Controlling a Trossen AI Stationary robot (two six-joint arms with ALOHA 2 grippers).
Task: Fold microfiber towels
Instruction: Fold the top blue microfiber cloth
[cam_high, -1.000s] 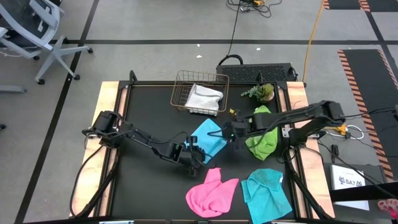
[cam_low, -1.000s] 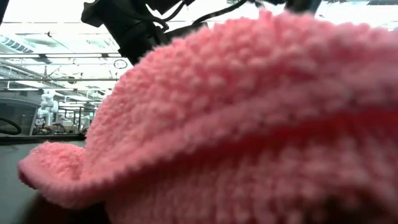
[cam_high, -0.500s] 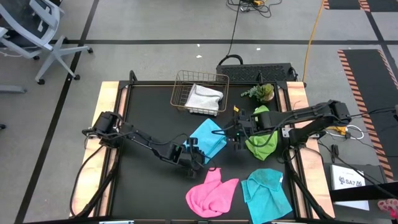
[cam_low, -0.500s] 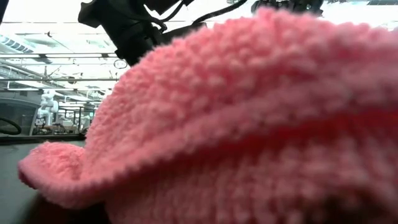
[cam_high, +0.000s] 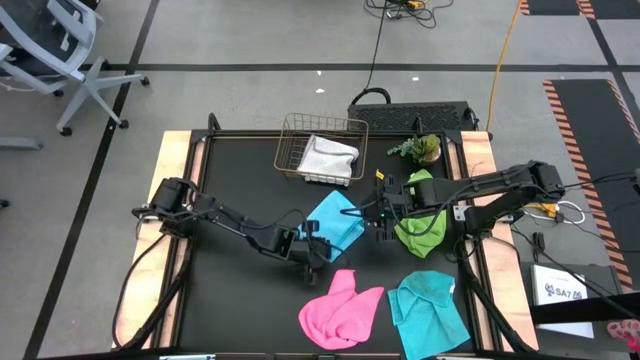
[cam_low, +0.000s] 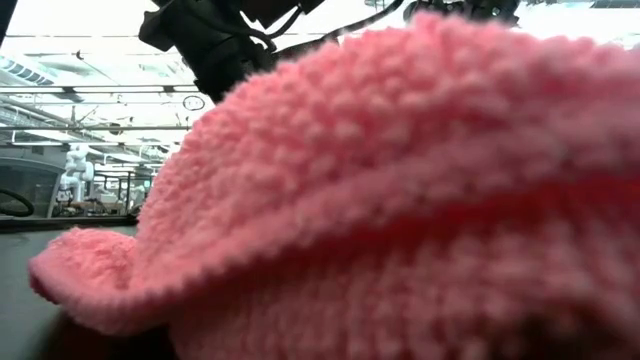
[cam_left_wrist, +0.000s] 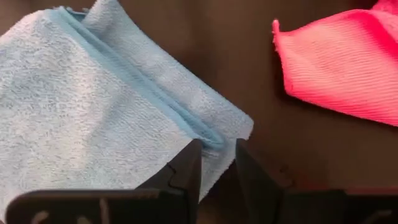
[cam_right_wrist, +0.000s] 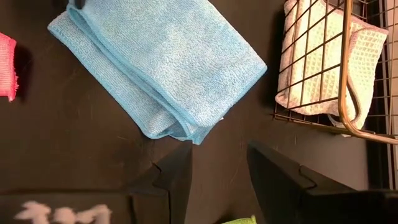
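Folded cyan-blue microfiber towel near the middle of the black table, doubled over with a thick fold edge. Left gripper at its near corner, dark fingers set either side of the towel's hem with a narrow gap; cannot tell whether clamped on the cloth or merely straddling it. Right gripper just beside the towel's far-right corner, over bare tabletop, fingers apart and holding nothing.

Crumpled pink microfiber towel toward the table's near edge, apart from the folded cyan one, filling most of the low view. Second cyan-blue microfiber towel, loosely rumpled, just right of the pink one near the near-right corner. Lime green microfiber towel bunched by the right edge, partly under the right arm. White-grey microfiber towel inside the copper wire basket at the far edge. Small green plant toward the far-right corner.
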